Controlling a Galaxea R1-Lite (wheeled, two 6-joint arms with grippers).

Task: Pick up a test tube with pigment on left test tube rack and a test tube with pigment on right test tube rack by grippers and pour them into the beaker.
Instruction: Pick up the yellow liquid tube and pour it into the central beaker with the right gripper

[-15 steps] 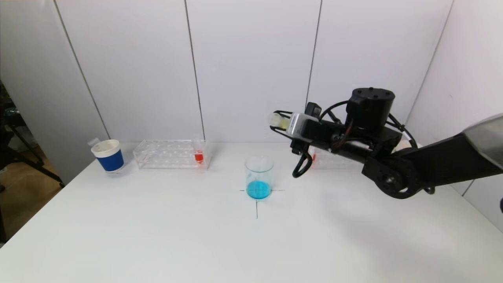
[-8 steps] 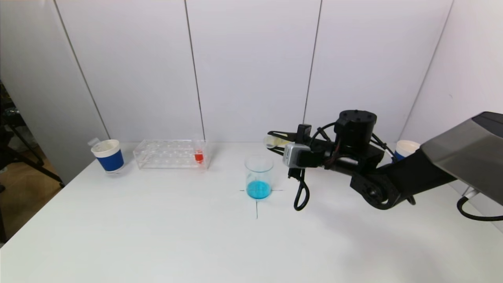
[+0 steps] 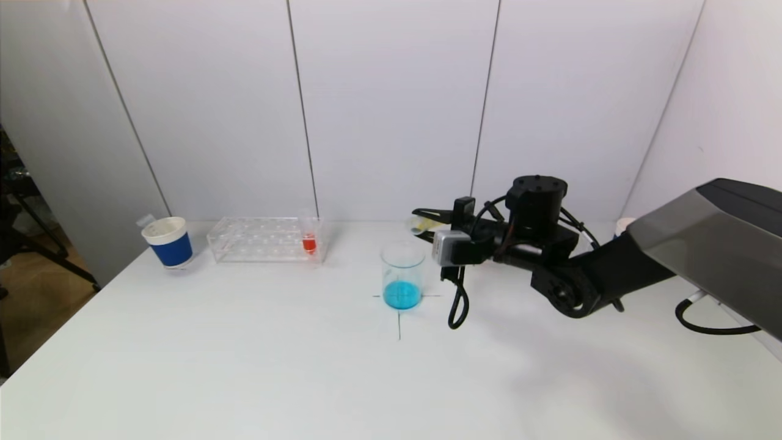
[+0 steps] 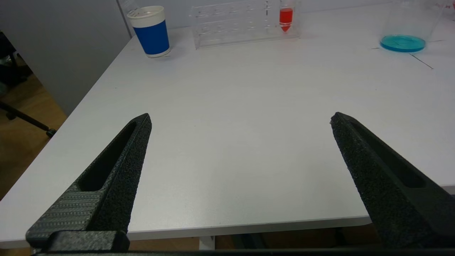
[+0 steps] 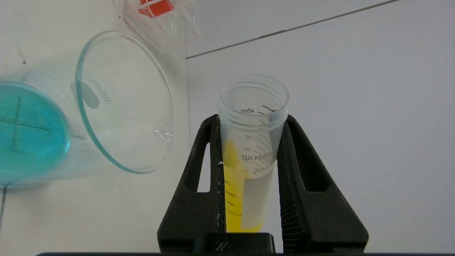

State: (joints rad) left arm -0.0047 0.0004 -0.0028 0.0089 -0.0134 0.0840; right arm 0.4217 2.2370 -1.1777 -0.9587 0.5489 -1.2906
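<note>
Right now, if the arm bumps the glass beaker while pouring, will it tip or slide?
The beaker probably slides before tipping: only a shallow blue layer sits at its wide flat base, so weight is low. The smooth white table likely offers little friction. It looks like thin glass, so a knock from the right tool, shut on the yellow tube, could crack it.

White panelled wall (image 3: 391,104), wooden floor (image 3: 36,293)

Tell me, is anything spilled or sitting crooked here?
No spill shows. The one tilted thing is the test tube clamped in the right gripper: it lies nearly on its side beside the beaker, yellow liquid pooled along its wall. The left rack stands straight.
</note>
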